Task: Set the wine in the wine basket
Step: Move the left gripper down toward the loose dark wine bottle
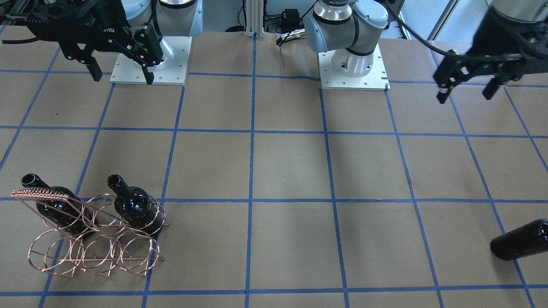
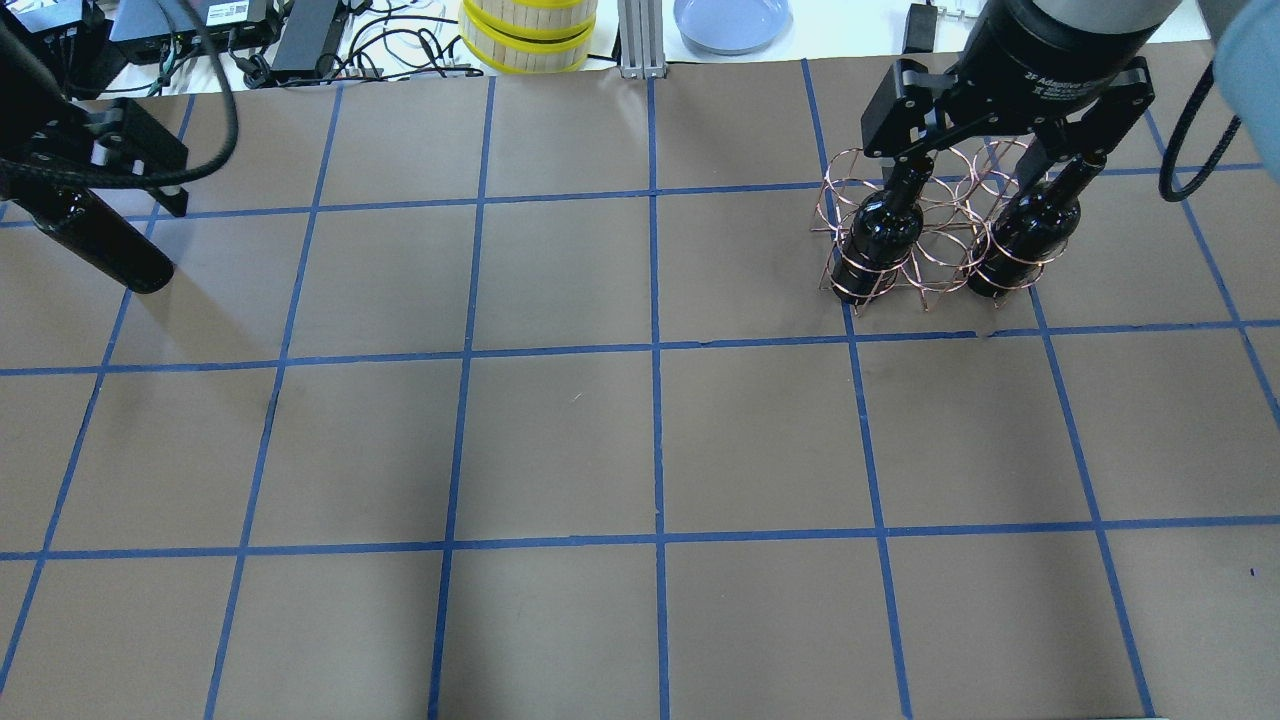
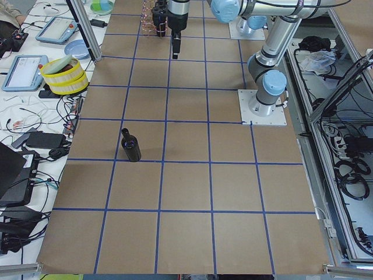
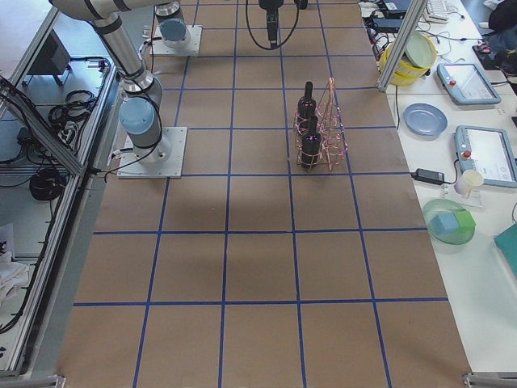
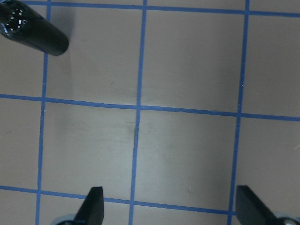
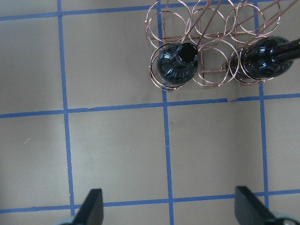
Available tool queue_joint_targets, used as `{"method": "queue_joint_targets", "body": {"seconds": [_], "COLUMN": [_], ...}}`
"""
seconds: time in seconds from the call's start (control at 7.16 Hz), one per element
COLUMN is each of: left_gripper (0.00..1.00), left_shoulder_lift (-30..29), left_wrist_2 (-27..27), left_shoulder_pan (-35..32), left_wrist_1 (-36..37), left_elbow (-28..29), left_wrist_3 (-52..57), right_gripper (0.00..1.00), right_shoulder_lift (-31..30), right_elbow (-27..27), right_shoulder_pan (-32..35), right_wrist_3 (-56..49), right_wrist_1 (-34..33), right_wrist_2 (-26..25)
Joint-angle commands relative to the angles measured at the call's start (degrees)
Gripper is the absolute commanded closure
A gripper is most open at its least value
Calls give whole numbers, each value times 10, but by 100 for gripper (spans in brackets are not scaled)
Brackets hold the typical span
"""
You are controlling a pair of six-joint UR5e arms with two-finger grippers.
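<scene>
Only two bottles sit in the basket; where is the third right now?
The third bottle stands alone at the far left of the overhead view, on the robot's left side, well apart from the wine basket at the right.

Third wine bottle (image 1: 520, 239), upper part cut off at frame edge; wine basket (image 2: 938, 262), far row partly hidden behind right gripper (image 2: 985, 160).

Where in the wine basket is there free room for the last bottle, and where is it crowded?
In the wine basket, the slot between the two seated bottles is free, as is the whole row on the operators' side. The robot-side end slots are taken.
</scene>
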Motion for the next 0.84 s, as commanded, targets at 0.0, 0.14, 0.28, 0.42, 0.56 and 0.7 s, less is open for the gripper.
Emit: {"method": "queue_joint_targets", "body": {"seconds": [0.0, 0.14, 0.28, 0.42, 0.56, 0.7], "left_gripper": [0, 0, 0, 0, 0, 0], "left_shoulder_lift": [-20, -37, -58, -81, -113, -138], "left_wrist_2": [-23, -23, -27, -89, -118, -120], "left_shoulder_pan": [131, 169, 207, 230, 235, 235], "left_wrist_1": [65, 107, 152, 212, 267, 297], "left_elbow": [-5, -11, -23, -35, -42, -42], "left_wrist_3": [84, 116, 162, 222, 266, 267], "right_gripper": [0, 0, 0, 0, 0, 0], "right_shoulder_lift": [0, 0, 0, 0, 0, 0], "right_elbow": [0, 0, 0, 0, 0, 0], "right_shoulder_pan": [0, 0, 0, 0, 0, 0], "right_wrist_3": [0, 0, 0, 0, 0, 0], "right_wrist_1": [0, 0, 0, 0, 0, 0], "right_wrist_2": [-1, 0, -1, 0, -1, 0]}}
